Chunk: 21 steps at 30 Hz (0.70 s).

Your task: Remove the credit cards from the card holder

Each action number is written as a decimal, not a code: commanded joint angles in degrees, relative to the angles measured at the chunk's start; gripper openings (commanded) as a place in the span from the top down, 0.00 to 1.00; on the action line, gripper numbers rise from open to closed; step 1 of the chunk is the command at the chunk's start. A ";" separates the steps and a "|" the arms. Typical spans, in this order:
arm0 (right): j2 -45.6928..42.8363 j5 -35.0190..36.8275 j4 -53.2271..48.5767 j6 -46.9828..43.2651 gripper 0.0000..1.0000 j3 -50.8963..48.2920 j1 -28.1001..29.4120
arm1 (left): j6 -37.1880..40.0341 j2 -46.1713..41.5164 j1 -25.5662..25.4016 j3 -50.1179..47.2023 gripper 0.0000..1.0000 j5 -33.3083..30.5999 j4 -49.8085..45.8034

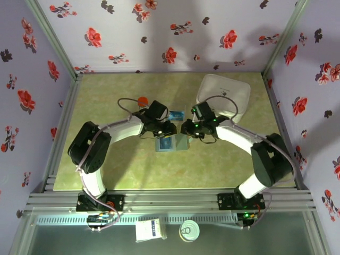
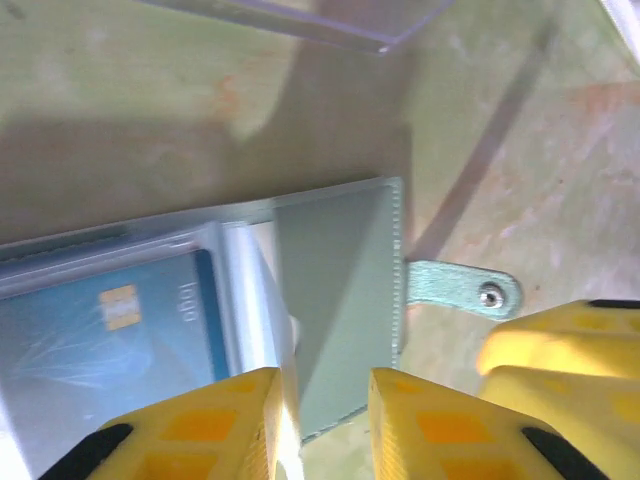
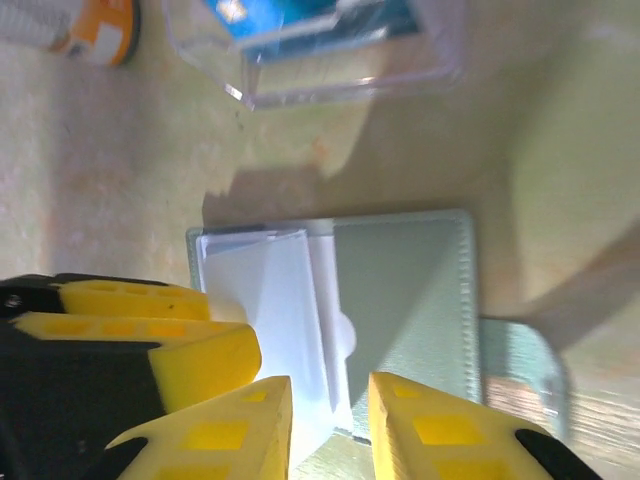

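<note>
The card holder [image 1: 181, 142] lies open on the table between both arms. Its grey-blue panel [image 2: 345, 290] has a snap tab [image 2: 465, 287] at its right. A teal-blue credit card [image 2: 100, 335] sits in a clear sleeve on its left half. My left gripper [image 2: 325, 425] hovers over the holder's far edge, jaws a little apart, with a clear sleeve flap against the left finger. My right gripper [image 3: 330, 430] comes from the opposite side, jaws a little apart over the upright clear sleeves [image 3: 275, 300]. Nothing is pinched in either.
A clear plastic stand [image 3: 320, 60] holding a blue card [image 1: 176, 113] is just behind the holder. An orange-capped item [image 1: 142, 100] lies at the back left. A large white lidded box [image 1: 226, 94] stands at the back right.
</note>
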 commanded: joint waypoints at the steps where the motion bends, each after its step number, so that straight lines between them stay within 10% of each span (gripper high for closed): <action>1: -3.16 2.41 -2.52 -1.20 0.72 -2.69 -1.91 | 0.24 3.99 -1.16 3.19 0.67 1.09 -1.98; 21: -3.59 -2.12 -0.30 0.75 0.70 -3.18 -1.91 | 1.20 0.79 -0.48 1.66 0.56 -0.14 -1.75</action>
